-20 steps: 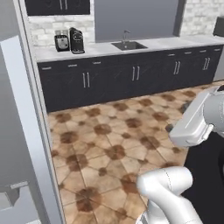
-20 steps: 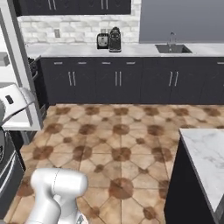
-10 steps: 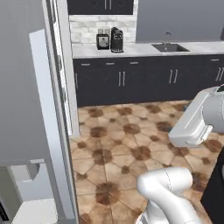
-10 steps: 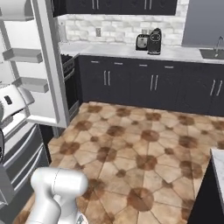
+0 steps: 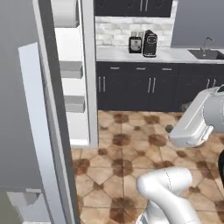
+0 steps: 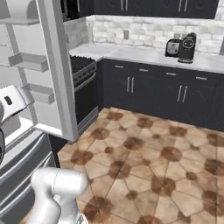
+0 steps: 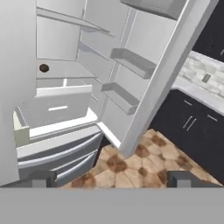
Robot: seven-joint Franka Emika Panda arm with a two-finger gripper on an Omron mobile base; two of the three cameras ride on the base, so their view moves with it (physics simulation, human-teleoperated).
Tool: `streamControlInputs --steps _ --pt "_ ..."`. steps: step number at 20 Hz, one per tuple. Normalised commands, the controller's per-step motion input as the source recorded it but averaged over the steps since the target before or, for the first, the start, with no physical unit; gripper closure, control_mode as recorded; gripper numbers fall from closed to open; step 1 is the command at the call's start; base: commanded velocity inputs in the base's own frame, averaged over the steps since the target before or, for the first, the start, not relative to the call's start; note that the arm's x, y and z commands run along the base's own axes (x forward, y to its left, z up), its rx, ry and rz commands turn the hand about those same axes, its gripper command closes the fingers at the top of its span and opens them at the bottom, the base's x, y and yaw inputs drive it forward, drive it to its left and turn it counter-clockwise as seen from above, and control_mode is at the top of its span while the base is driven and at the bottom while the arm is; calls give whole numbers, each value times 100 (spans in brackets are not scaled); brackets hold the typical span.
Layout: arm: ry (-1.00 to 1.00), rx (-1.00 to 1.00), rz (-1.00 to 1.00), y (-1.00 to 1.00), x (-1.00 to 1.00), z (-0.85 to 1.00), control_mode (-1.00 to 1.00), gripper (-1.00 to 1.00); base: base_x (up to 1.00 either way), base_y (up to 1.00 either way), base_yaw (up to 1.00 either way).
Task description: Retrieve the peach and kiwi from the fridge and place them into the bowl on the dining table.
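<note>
This is a home kitchen — rendered, not photographed. A fridge (image 7: 109, 100) stands with its door open, showing a white inside with shelves, door racks and drawers at the bottom. Along the far wall runs a row of dark cabinets (image 5: 144, 87) with slim metal handles under a pale worktop (image 6: 144, 54), backed by light stone tiles. At the back edge of the worktop stand a toaster (image 6: 173, 47) and a coffee machine (image 6: 187, 48) side by side — a sink with a tap (image 5: 206, 51) sits toward its right end. A stove (image 6: 83, 85) is built in beside the fridge, and the floor (image 6: 144, 162) is brown patterned tile.
</note>
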Motion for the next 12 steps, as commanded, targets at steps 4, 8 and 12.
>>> streamControlInputs --steps 4,8,12 --pt "0 0 0 0 0 0 100 -100 71 -7 32" --pt "0 0 0 0 0 0 100 -100 32 0 38" --pt "0 0 0 0 0 0 100 -100 8 0 41"
